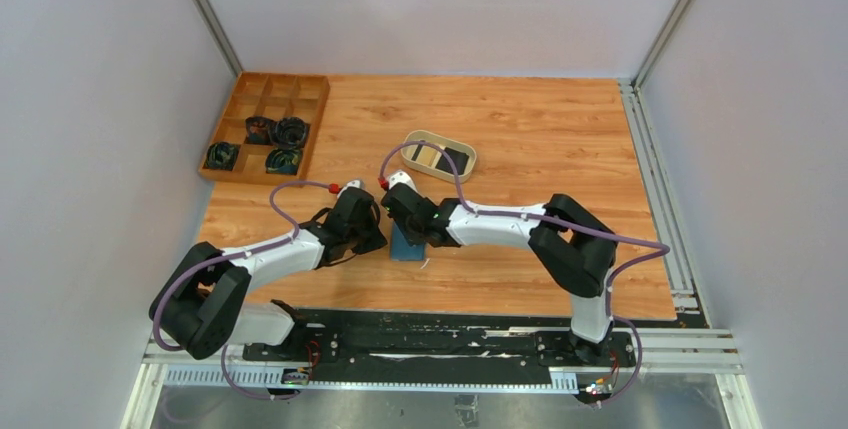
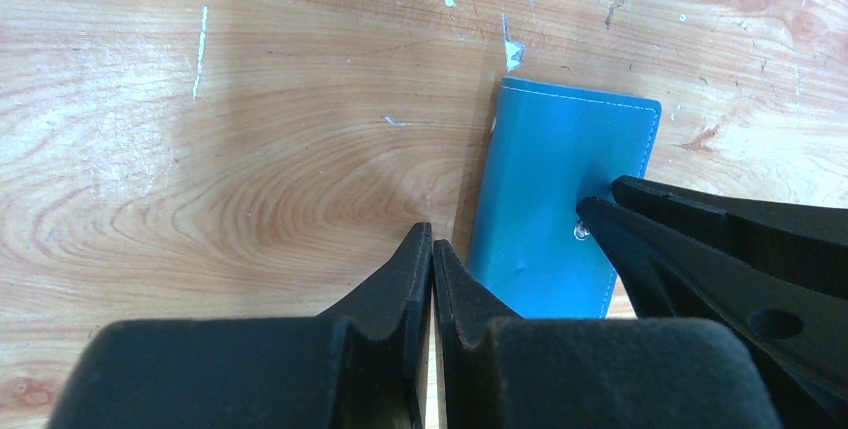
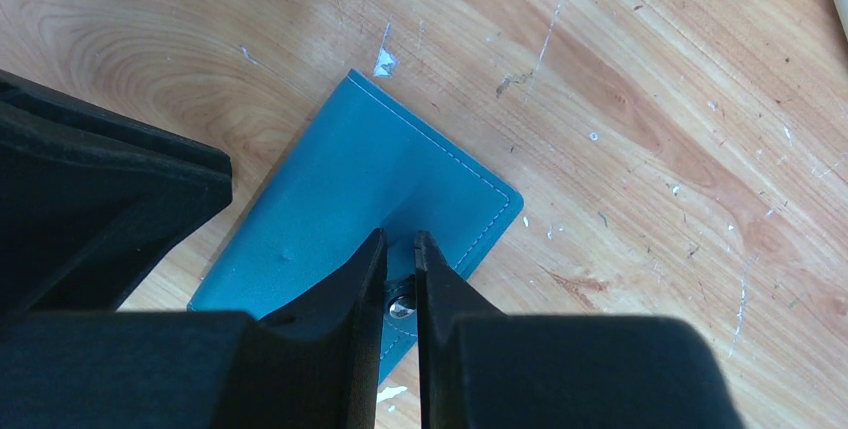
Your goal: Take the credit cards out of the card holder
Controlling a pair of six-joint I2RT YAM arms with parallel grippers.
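The blue card holder (image 1: 407, 246) lies shut on the bench (image 1: 540, 129), in the middle of the frame. The left tool (image 2: 432, 241) is closed up beside it. The right tool (image 3: 400, 241) pinches its snap (image 3: 401, 302).

ROOM | pale-grey wall panels (image 1: 440, 9) seen across top | scratched orange wood-grain tabletop (image 1: 540, 119) bordered right by silver aluminium rails (image 1: 652, 179)
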